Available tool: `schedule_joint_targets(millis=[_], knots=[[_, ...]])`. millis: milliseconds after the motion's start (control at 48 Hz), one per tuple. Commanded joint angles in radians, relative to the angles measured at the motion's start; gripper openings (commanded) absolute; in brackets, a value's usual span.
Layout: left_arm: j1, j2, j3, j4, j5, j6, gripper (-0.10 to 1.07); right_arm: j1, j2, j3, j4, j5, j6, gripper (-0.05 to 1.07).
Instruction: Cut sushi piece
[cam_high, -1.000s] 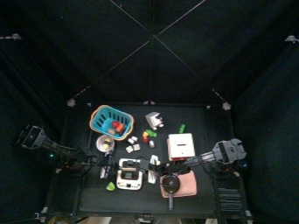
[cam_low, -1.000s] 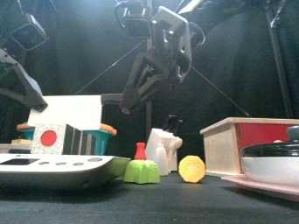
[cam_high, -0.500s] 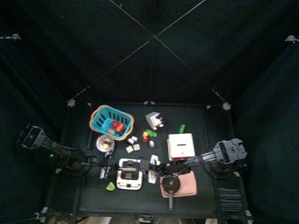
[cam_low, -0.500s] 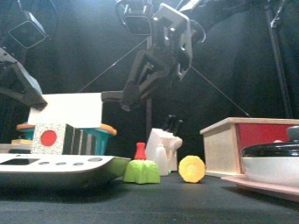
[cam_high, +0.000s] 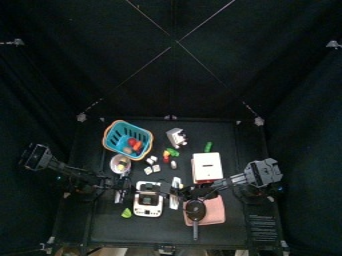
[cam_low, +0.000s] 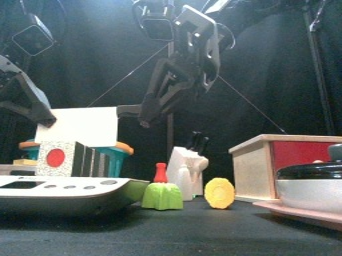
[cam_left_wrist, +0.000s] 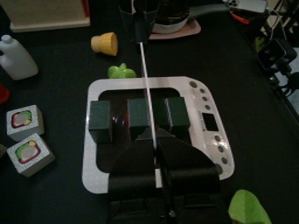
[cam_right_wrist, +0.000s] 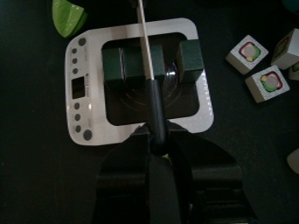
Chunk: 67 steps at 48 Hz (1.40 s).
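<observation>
A white tray (cam_left_wrist: 205, 105) with buttons down one side holds three dark sushi pieces (cam_left_wrist: 140, 114) in a row. It lies at the table's front (cam_high: 148, 197). My left gripper (cam_left_wrist: 152, 144) hangs over one end of the tray, shut on a thin knife (cam_left_wrist: 142, 61) whose blade runs across the middle piece. From the opposite end my right gripper (cam_right_wrist: 156, 144) is shut on a thin pale blade (cam_right_wrist: 149, 79) that crosses the same sushi (cam_right_wrist: 184, 59). From above, the left gripper (cam_high: 118, 190) and right gripper (cam_high: 201, 190) flank the tray.
A teal basket (cam_high: 127, 135) stands at the back left and a wooden box (cam_low: 287, 165) at the right. A black pan on a pink board (cam_high: 201, 210) sits by the tray. Green (cam_low: 163, 195) and yellow (cam_low: 219, 192) toy pieces, a white bottle (cam_low: 187, 170) and printed blocks (cam_left_wrist: 26, 122) lie around it.
</observation>
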Motion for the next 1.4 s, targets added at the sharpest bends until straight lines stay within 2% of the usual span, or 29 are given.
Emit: schedule_joint_targets(millis=[0, 1375], knots=[[-0.003, -0.003, -0.017, 0.003, -0.003, 0.000, 0.23, -0.011, -0.038, -0.017, -0.002, -0.003, 0.000, 0.40], [-0.011, 0.011, 0.006, -0.041, 0.005, 0.000, 0.22, -0.008, -0.005, -0.012, 0.031, -0.003, 0.002, 0.40]])
